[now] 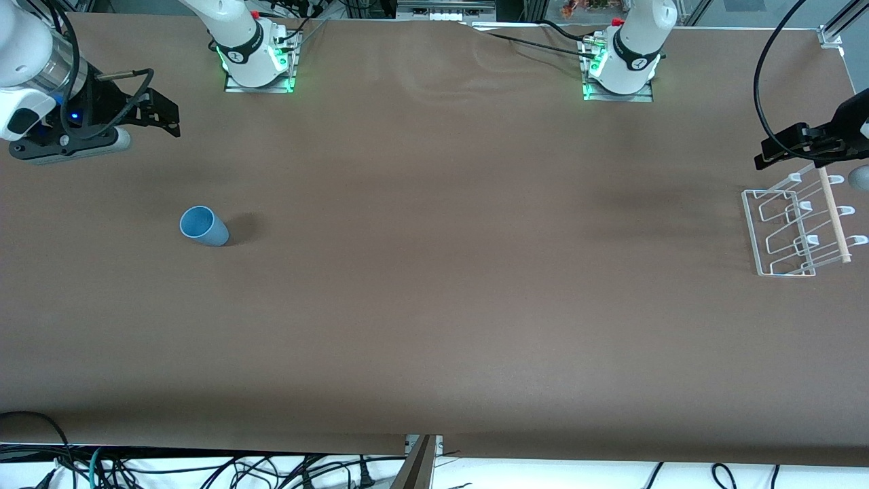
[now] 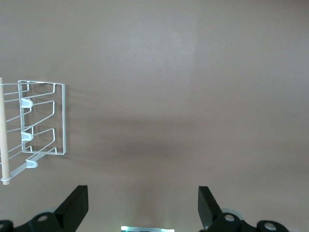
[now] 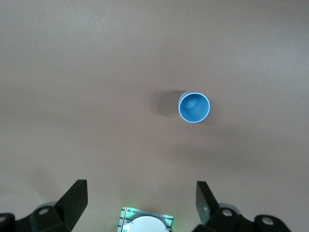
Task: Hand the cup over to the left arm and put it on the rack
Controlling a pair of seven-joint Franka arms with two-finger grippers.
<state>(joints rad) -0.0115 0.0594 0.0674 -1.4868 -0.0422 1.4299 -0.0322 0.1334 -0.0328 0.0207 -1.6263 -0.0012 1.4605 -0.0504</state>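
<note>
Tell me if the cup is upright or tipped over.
Upright: the cup stands mouth up on the table; the right wrist view looks straight down into it.

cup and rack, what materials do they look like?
Cup: looks like smooth light-blue plastic, uniform colour with a soft matte sheen. Rack: thin white or clear coated wire or plastic loops, cannot tell which, with one pale wooden dowel across the top.

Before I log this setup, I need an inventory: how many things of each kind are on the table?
Cup: 1, light blue, upright
Rack: 1, wire, with a wooden dowel
Total: 2
</note>
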